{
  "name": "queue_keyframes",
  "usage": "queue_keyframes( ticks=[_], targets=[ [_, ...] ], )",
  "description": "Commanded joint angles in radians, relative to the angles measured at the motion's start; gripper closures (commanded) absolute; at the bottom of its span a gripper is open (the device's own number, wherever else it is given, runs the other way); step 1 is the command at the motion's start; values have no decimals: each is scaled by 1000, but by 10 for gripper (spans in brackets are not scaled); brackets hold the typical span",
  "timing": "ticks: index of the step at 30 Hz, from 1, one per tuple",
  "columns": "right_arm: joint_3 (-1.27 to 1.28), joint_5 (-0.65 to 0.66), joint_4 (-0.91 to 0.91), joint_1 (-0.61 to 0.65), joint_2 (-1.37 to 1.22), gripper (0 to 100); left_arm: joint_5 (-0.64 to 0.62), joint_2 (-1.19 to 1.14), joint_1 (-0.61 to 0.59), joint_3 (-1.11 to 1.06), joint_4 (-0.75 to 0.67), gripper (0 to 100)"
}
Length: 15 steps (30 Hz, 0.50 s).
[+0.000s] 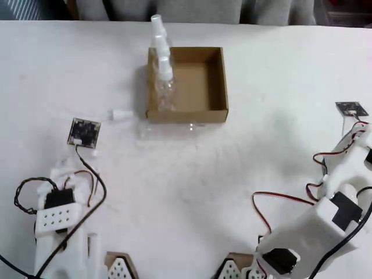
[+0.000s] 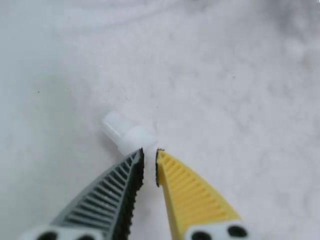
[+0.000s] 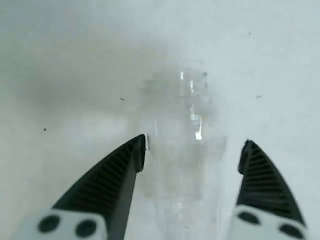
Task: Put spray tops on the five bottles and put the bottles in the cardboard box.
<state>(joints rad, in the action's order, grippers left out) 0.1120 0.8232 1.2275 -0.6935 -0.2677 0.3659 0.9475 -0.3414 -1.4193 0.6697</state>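
Note:
The cardboard box (image 1: 216, 81) sits at the middle back of the table. Clear bottles with white spray tops (image 1: 164, 81) stand along its left wall. A loose white spray top (image 1: 122, 114) lies left of the box, and a faint clear bottle (image 1: 168, 129) lies in front of it. In the left wrist view, my left gripper (image 2: 150, 152) is shut, with the spray top (image 2: 127, 134) just beyond its grey fingertip. My right gripper (image 3: 192, 145) is open, and a clear bottle (image 3: 187, 150) lies between its fingers. Both arm bodies (image 1: 58, 221) (image 1: 325, 221) sit near the table's front edge.
A small black circuit board (image 1: 84, 132) lies at the left, wired to the left arm. Another board (image 1: 350, 108) lies at the right edge. Red and black cables (image 1: 279, 200) loop beside the right arm. The tabletop (image 1: 192, 186) is white.

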Motion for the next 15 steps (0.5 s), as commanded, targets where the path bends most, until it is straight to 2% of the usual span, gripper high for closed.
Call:
queue_keyframes(
  ticks=[1, 9, 15],
  targets=[
    [-46, 77, 21, 10, 18, 686, 12, -2, -7, 25, -5, 936],
    [-46, 169, 21, 22, 15, 723, 12, -2, -7, 25, -5, 936],
    [-41, 167, 19, 28, 13, 723, 12, -2, -7, 25, -5, 936]
  ],
)
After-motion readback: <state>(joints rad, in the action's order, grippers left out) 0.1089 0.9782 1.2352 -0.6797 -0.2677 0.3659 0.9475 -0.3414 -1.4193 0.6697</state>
